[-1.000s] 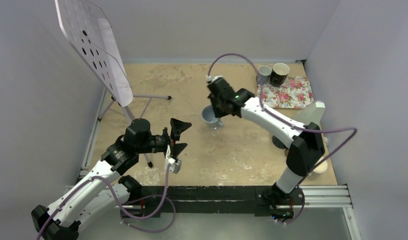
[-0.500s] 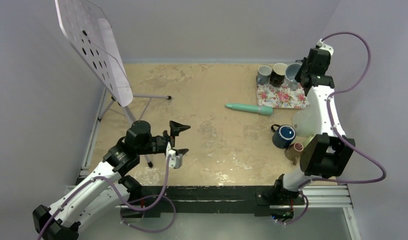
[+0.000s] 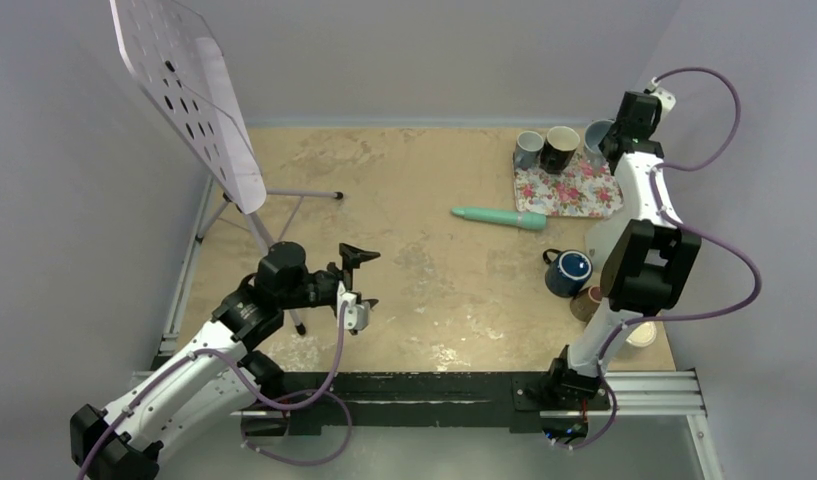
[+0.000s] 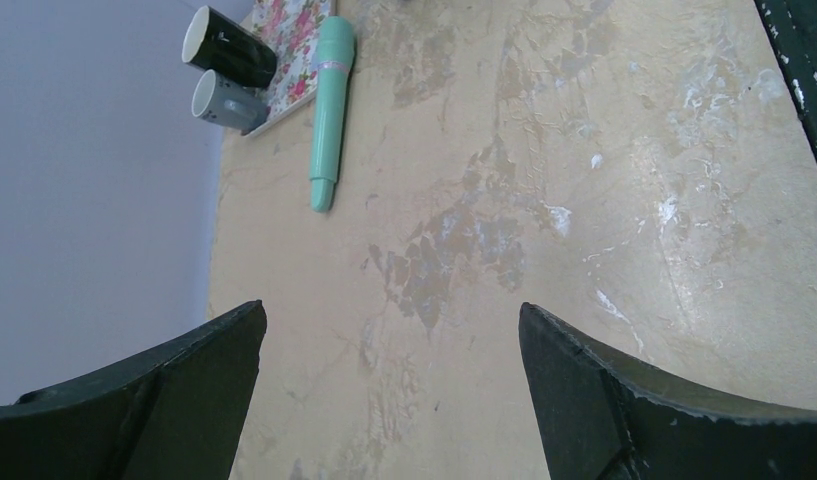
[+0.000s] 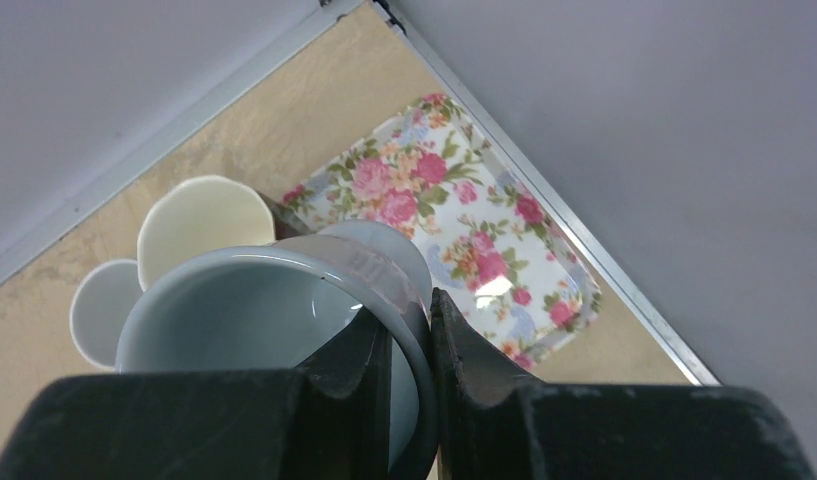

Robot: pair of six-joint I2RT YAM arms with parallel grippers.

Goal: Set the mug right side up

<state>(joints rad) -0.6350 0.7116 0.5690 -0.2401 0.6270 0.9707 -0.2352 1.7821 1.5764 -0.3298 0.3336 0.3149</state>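
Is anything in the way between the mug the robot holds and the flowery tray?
Nothing visible is. The right gripper holds the pale blue mug right by the floral tray, which lies bare there. A black mug and a small grey mug stand aside.

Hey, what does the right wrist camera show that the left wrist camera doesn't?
Only the right wrist: the right gripper pinching the rim of a pale blue-grey mug, its opening facing the camera. Only the left wrist: the left gripper, open, over the table, and a teal stick lying flat. Both: the floral tray, the black mug and the small grey mug by it.
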